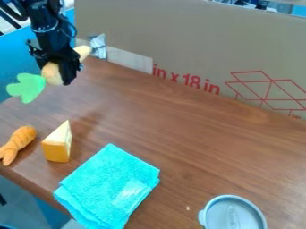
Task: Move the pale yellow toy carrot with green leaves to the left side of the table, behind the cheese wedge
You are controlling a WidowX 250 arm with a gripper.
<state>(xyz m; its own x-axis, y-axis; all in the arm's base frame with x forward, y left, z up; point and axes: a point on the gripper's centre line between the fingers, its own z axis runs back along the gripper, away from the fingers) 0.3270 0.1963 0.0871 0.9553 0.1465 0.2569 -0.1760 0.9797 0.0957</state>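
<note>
A black gripper (58,70) has its fingers clamped across the middle of a pale toy vegetable (52,74) with flat green leaves, above the wooden table (179,134) at far left, beyond an orange toy shrimp (19,140) and a cheese wedge (57,146). Apparently light, firm and smooth, the toy should handle best by its thick body, its thin leaves probably bending more easily.

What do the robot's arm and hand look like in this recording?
The arm is black, with slim black cables looping out beside it. The hand is black too, angular and blocky in outline. No markings can be made out on either.
</note>
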